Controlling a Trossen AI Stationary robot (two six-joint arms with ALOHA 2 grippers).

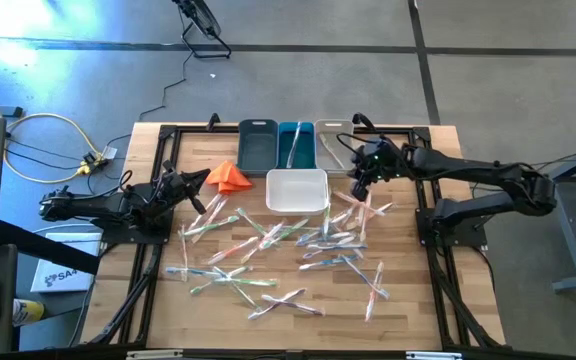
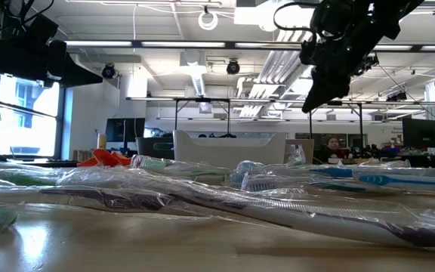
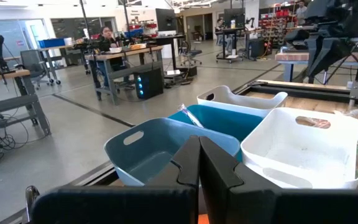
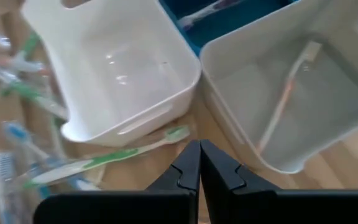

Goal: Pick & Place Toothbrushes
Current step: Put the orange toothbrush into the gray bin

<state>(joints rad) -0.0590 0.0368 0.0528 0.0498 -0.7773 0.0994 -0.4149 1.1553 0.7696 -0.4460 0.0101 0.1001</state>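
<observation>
The right claw hangs pressed together in front of the grey bin, empty. The left claw, also pressed together, rests beside the wrapped toothbrushes scattered on the table.

the white bin is seen from straight above, level from the table edge, and closely by both wrist cameras.
</observation>
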